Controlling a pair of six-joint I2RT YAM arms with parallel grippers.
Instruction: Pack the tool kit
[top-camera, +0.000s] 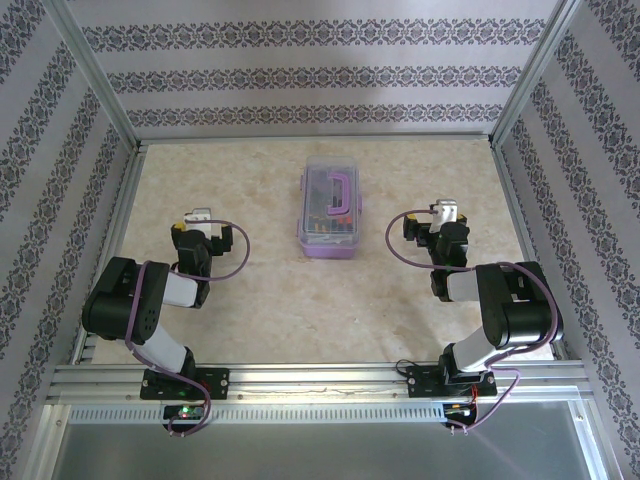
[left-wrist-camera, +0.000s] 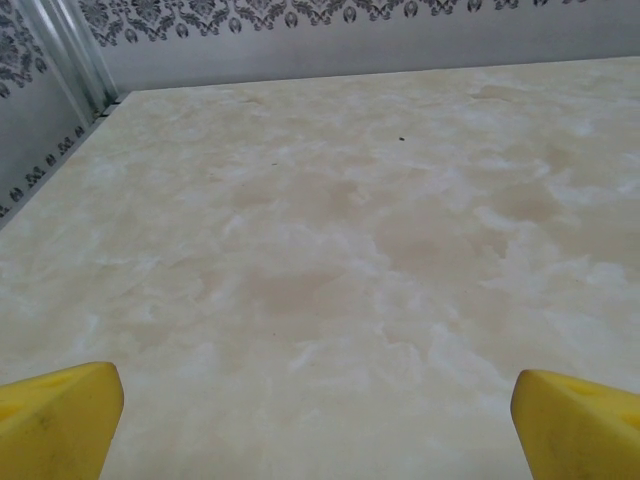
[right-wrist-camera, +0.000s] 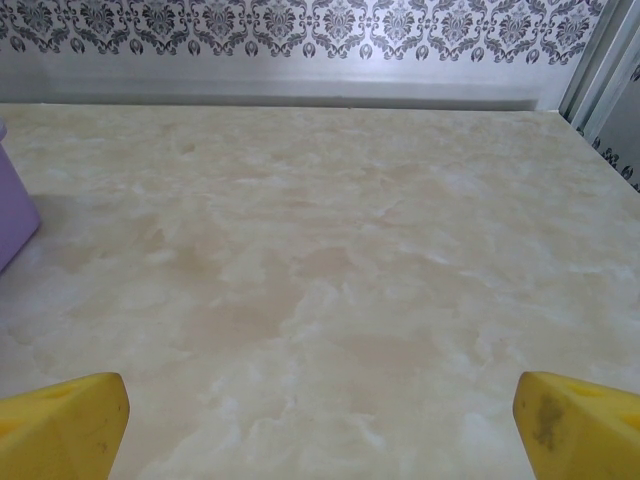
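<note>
1. Lilac tool kit (top-camera: 331, 212) sits mid-table, a bit toward the back wall. It has a clear lid with a purple handle (top-camera: 343, 190) lying on top, and colourful bits show through. Any label is too small to read.
2. Left gripper (top-camera: 200, 215) is spread wide with nothing in it, well left of the box.
3. Right gripper (top-camera: 445, 212) is the same deal, yellow fingertips (right-wrist-camera: 575, 425) far apart and empty, off to the box's right.
4. Table (top-camera: 250, 300) is pale beige marbled stuff.
5. Walls have grey damask-striped wallpaper (top-camera: 320, 75), with aluminium framing (top-camera: 320, 372) around it all.

No lettering, label, brand or number is legible on the tool kit (top-camera: 331, 215), table (top-camera: 260, 290) or walls (top-camera: 320, 70).
</note>
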